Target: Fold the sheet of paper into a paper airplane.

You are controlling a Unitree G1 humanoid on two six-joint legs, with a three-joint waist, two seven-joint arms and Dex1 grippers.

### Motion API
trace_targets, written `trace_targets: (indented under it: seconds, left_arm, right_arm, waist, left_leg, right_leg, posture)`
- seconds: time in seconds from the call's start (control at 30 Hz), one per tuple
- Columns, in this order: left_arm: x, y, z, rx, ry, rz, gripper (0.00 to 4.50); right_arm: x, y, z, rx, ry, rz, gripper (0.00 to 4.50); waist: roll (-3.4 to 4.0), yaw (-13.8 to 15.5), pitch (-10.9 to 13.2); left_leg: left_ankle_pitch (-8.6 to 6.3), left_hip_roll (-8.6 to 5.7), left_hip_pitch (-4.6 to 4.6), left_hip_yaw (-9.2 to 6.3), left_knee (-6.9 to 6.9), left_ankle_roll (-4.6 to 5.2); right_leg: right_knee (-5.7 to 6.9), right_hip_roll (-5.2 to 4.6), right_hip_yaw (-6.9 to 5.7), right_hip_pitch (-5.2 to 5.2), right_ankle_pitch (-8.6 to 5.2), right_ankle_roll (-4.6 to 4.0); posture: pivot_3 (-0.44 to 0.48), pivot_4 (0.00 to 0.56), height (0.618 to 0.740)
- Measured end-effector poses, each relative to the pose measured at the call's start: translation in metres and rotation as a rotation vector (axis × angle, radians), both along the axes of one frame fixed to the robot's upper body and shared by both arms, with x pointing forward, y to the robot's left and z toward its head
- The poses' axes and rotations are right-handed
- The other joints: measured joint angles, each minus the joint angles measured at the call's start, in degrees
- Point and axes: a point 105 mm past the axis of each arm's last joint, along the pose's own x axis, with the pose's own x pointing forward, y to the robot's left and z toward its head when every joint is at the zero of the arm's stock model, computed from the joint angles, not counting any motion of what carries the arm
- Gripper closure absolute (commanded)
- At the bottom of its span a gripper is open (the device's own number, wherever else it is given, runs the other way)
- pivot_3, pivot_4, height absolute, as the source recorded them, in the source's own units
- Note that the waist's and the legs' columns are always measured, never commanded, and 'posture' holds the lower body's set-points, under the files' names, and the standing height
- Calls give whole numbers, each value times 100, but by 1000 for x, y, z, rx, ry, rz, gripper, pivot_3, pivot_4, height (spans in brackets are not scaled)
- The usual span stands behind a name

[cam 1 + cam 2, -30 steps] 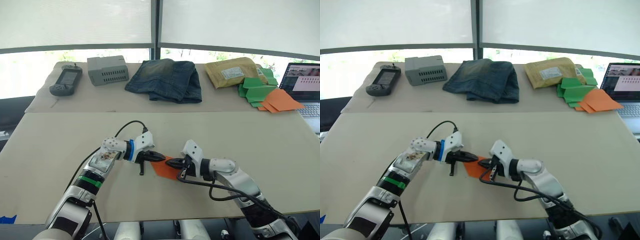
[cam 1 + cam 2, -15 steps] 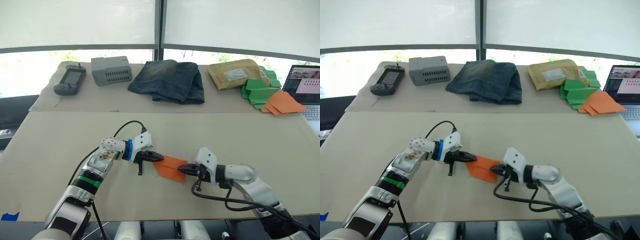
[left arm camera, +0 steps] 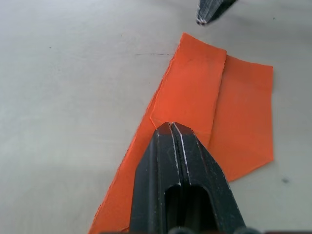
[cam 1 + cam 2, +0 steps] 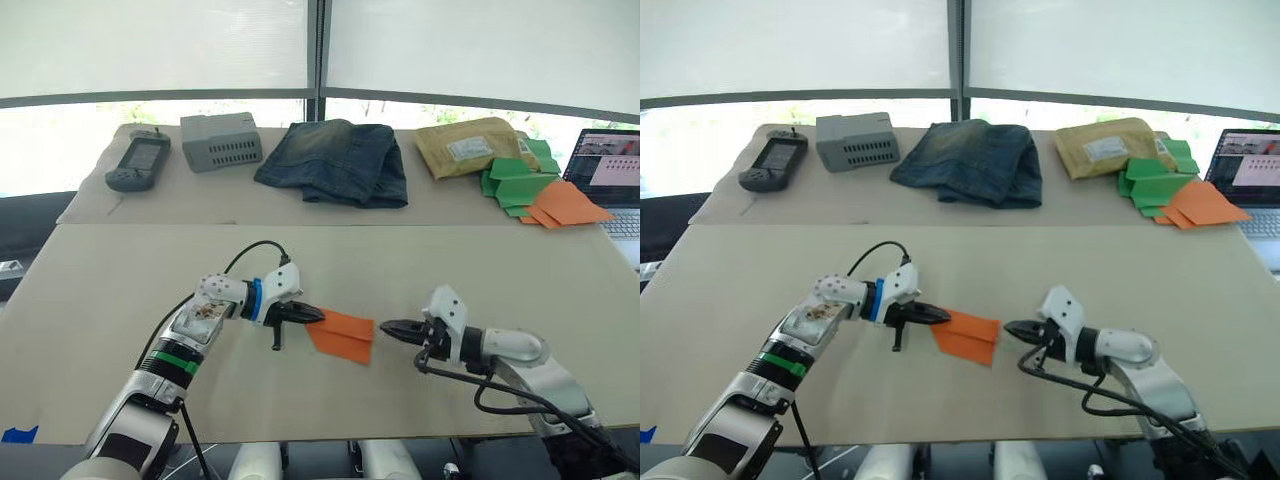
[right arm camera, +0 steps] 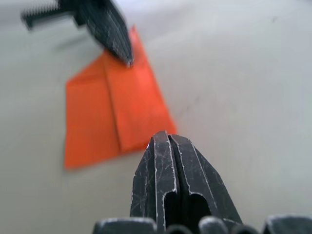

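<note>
Paper: the sheet of paper [image 4: 342,335] lies flat on the bench [image 4: 120,280], near the front edge and in the middle. It is folded into a small pointed shape with one crease down it.

Left end effector: the left end effector [image 4: 312,315] has its two fingers pinched together. The tip rests on the left corner of the paper. It looks like it is pressing the paper down, not gripping it.

Right end effector: the right end effector [image 4: 390,326] also has its fingers closed, with nothing between them. It sits just to the right of the paper, with bare bench in between.

What just changed: a second ago the right end effector was on top of the paper, right by the left one. Half a second ago its tip was at the right edge of the paper. Now it has slid off to the right and is clear of it.

What that means: this looks like a swipe to press a crease flat, now done. The paper is not a plane yet, so more folds are needed.

What stayed the same: the left end effector is still on the same corner, and the paper has hardly moved.

Far side: the jeans [image 4: 333,160], the green papers [image 4: 515,180] and the grey box [image 4: 220,141] are well away.
</note>
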Motion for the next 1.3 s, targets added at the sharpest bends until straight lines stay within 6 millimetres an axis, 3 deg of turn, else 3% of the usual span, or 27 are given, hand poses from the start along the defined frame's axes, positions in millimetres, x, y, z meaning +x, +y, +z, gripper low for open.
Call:
trace_targets:
  seconds: [0.07, 0.17, 0.27, 0.53, 0.7, 1.03, 1.13, 1.3]
  left_arm:
    - [-1, -1, 0, -1, -2, -3, 4500]
    - [-2, -2, 1, -4, -6, -6, 4500]
    - [-3, -3, 1, -8, -11, -6, 4500]
    - [-18, 2, -6, -5, -2, -9, 4500]
    - [-12, 21, -6, 29, -52, 32, 4500]
    - [9, 61, 2, 53, -63, 191, 4500]
    - [7, 56, 6, 18, -26, 203, 4500]
    - [-2, 27, 26, -83, -9, 143, 4500]
  right_arm:
    - [0, 17, 6, 21, -13, 28, 4477]
    - [-4, 34, -5, -12, 9, 53, 4477]
    - [-4, 40, -24, -57, 43, 43, 4477]
    - [3, 53, -32, -117, -9, 78, 4477]
    - [8, 55, -34, -119, -10, 80, 4477]
    - [7, 55, -34, -113, -5, 90, 4477]
    - [7, 55, -34, -111, -7, 93, 4477]
    - [7, 54, -33, -109, -4, 96, 4477]
  waist:
    - [0, 0, 0]
    - [1, 9, 0]
    - [1, 8, -1]
    - [-6, -68, -12]
    - [-2, -75, -19]
    - [5, -70, -26]
    - [3, -70, -25]
    - [1, -70, -24]
  left_leg:
    - [0, 4, -1, -1, -1, 0]
    - [0, 2, -10, 0, -7, 0]
    - [-1, -3, -18, 3, -9, 0]
    - [-1, 12, 39, -6, -18, 1]
    - [-1, 20, 83, -16, -33, 1]
    - [-1, 21, 88, -9, -34, 0]
    - [-1, 21, 78, -6, -34, 0]
    - [-1, 19, 72, -5, -34, 0]
  right_leg:
    - [1, 4, -7, 0, 0, 1]
    - [0, 3, -9, -10, 4, 10]
    - [-2, -3, -7, -19, 6, 14]
    - [5, 3, -4, 17, -16, -22]
    - [11, 6, -3, 29, -16, -23]
    - [13, 1, -2, 25, -16, -23]
    - [13, 1, -1, 19, -16, -23]
    - [12, 0, 2, 15, -16, -22]
  posture:
    - [0, 150, 722]
    - [0, 150, 722]
    - [0, 150, 722]
    - [0, 150, 722]
    - [0, 150, 722]
    - [0, 150, 722]
    - [0, 150, 722]
    - [0, 150, 722]
